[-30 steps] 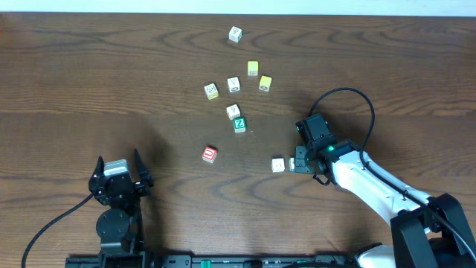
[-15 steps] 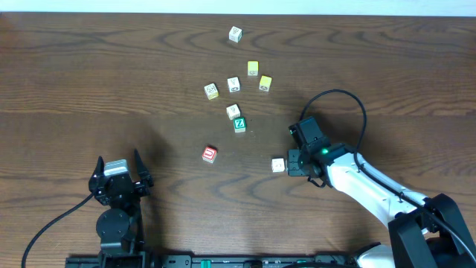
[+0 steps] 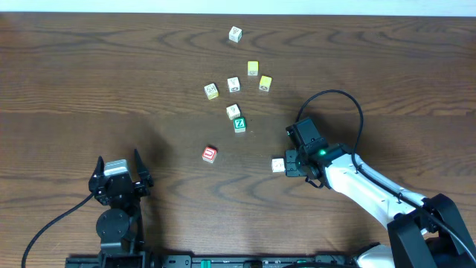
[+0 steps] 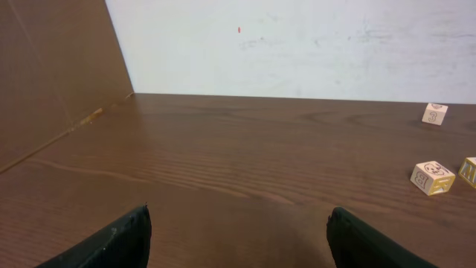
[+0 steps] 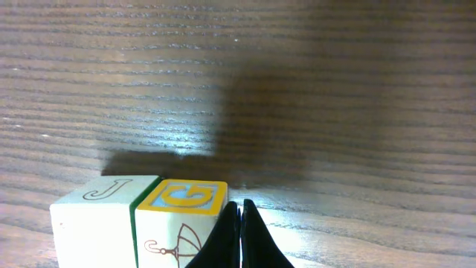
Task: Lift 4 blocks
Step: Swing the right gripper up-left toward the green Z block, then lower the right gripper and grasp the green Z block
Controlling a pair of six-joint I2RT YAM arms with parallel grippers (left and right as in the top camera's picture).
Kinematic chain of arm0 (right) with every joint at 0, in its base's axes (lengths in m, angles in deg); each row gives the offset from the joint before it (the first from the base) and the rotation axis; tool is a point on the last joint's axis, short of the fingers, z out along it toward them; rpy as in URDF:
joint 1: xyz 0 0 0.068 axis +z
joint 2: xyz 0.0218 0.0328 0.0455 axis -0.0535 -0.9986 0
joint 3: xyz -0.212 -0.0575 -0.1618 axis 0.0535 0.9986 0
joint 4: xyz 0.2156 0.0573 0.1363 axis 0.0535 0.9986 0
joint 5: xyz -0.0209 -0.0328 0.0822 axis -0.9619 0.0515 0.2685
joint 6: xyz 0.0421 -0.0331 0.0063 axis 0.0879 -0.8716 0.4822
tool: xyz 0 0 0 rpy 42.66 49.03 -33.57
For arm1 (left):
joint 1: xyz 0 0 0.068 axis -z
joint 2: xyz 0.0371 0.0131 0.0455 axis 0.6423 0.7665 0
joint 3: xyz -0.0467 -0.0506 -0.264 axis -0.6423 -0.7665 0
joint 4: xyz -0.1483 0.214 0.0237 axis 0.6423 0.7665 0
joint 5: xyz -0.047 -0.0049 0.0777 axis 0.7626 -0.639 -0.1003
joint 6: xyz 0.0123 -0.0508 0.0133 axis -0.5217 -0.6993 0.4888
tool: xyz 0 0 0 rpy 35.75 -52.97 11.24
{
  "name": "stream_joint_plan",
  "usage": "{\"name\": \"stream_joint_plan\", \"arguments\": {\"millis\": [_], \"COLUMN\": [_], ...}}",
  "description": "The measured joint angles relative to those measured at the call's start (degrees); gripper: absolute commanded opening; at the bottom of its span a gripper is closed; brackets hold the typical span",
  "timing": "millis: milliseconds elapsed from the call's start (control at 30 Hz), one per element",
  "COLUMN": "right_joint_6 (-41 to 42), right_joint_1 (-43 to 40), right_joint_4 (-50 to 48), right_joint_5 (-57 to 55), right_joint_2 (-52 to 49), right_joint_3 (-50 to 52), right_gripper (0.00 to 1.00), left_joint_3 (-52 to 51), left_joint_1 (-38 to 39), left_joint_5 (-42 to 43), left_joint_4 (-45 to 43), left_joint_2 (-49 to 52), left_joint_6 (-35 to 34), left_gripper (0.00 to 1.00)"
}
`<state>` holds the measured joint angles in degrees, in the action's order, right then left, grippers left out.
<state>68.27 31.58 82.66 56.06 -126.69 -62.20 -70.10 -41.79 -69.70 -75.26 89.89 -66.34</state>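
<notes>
Blocks: J block [image 5: 93, 219] touches G block [image 5: 178, 216], just left of the closed, empty right gripper [image 5: 239, 212]. Best to spread the jaws, then straddle one block squarely.

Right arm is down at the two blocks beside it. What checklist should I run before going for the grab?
1. Right claw open for a grasp: not ok. Its fingers are pressed together with nothing between them.
2. Right claw astride a block: not ok. The tips sit in front of the right edge of the umbrella block.
3. Target standing free: not ok. The umbrella block touches the J block.
4. Left claw open and empty: ok.
5. Red block clear of neighbours: ok.
</notes>
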Motion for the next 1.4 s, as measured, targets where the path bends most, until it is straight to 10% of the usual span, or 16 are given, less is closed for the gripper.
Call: {"name": "stream_joint_plan", "arguments": {"millis": [100,267,367,700,1400], "right_joint_6": [0.2,-0.39,-3.65,-12.04,-20.79], "right_joint_1": [0.0,-0.37,-1.44,-3.32,6.34], "right_joint_4": [-0.2,-2.16,-4.7,-5.73,-3.54], "right_joint_5": [-0.55,-4.85,-5.68,-5.62,10.43], "right_joint_2": [0.0,-0.02,-0.04,-0.42,-24.65], "right_joint_3": [0.0,-0.02,-0.66,-11.08,-30.69], "right_gripper": [0.14,0.78,0.9,0.76,0.85], "left_joint_3": [0.0,0.0,0.0,0.0,0.0], "left_joint_1": [0.0,0.0,0.0,0.0,0.0], "left_joint_5": [0.0,0.0,0.02,0.0,0.0], "left_joint_4": [0.0,0.02,0.0,0.0,0.0], "left_joint_2": [0.0,0.0,0.0,0.0,0.0], "left_joint_6": [0.0,0.0,0.0,0.0,0.0], "left_gripper": [0.76,0.76,0.76,0.76,0.76]}}
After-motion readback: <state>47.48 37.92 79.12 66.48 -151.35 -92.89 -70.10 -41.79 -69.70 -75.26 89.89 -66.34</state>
